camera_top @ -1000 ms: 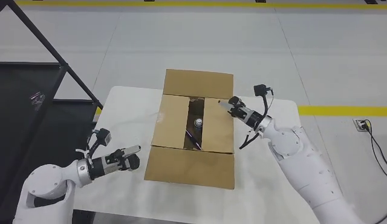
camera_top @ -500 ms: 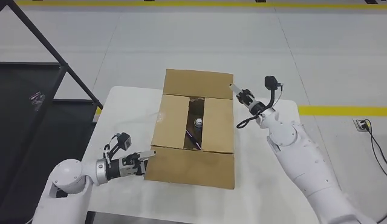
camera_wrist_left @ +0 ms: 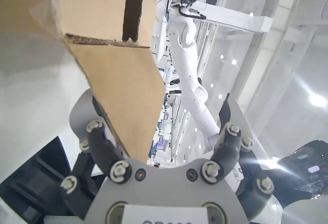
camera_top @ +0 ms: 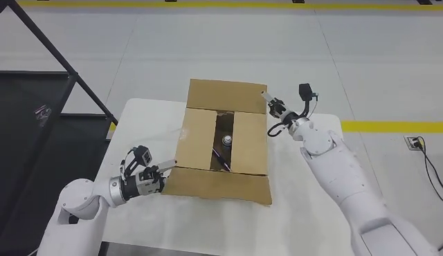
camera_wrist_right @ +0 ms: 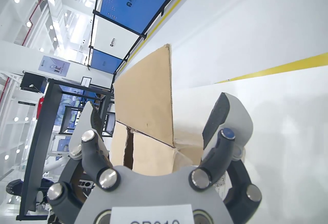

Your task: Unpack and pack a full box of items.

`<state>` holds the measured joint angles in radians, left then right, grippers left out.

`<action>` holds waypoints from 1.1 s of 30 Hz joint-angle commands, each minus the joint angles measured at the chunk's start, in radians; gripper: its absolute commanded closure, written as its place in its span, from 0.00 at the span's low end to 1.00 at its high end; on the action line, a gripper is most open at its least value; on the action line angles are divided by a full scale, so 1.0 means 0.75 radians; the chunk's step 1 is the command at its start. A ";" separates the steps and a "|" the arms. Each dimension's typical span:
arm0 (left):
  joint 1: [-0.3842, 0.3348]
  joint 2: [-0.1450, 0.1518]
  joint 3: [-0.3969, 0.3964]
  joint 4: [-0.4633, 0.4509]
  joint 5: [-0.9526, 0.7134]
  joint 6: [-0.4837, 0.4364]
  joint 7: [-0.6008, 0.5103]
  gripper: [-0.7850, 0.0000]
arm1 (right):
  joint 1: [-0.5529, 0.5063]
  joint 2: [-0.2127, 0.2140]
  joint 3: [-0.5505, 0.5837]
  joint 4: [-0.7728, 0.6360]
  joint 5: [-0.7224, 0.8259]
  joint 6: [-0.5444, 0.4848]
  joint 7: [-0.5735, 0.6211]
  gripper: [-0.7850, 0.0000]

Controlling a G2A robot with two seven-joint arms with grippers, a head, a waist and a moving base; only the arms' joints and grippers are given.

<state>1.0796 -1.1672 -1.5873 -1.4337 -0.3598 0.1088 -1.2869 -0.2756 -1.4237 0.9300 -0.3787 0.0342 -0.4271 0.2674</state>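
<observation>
On the white tabletop (camera_top: 138, 128), a black metal frame (camera_top: 66, 83) stands off the left edge. Cardboard box (camera_top: 208, 142) mid-tabletop, top nearly closed, narrow gap showing a bottle (camera_top: 226, 141). Left tool (camera_wrist_left: 153, 107) spread open around near flap (camera_top: 218, 185) corner. Right tool (camera_wrist_right: 156, 104) spread open at far flap (camera_top: 227, 93) corner.

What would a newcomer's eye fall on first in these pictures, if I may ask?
The cardboard box on the table, its top flaps parted over a dark gap where a pale round-topped item shows. The left gripper is open around the near flap's corner, and the right gripper is open at the far flap's opposite corner.
</observation>
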 commanded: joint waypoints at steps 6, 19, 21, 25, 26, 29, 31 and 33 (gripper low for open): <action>-0.016 0.003 0.020 -0.013 -0.074 0.042 0.103 0.00 | 0.061 -0.054 0.009 0.135 0.093 -0.098 0.083 0.00; -0.042 0.013 0.044 -0.009 -0.146 0.112 0.274 0.00 | 0.103 -0.061 0.080 0.221 0.207 -0.306 0.243 0.00; -0.047 0.014 0.048 -0.008 -0.159 0.119 0.295 0.00 | 0.103 -0.053 0.096 0.227 0.228 -0.341 0.287 0.00; -0.057 0.014 0.059 -0.015 -0.168 0.134 0.371 0.00 | 0.103 -0.038 0.122 0.226 0.254 -0.396 0.355 0.00; -0.058 0.014 0.064 -0.019 -0.167 0.135 0.398 0.00 | 0.103 -0.034 0.127 0.224 0.258 -0.410 0.368 0.00; -0.056 0.010 0.083 -0.032 -0.172 0.138 0.490 0.00 | 0.101 -0.023 0.146 0.212 0.279 -0.464 0.430 0.00; -0.056 0.009 0.091 -0.042 -0.171 0.134 0.552 0.00 | 0.100 -0.015 0.157 0.202 0.293 -0.497 0.481 0.00; -0.051 0.006 0.102 -0.051 -0.179 0.132 0.610 0.00 | 0.100 -0.008 0.167 0.190 0.308 -0.526 0.548 0.00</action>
<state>1.0393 -1.1616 -1.5155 -1.4684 -0.4895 0.2079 -0.8613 -0.2009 -1.4329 1.0512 -0.2301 0.2586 -0.8082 0.6432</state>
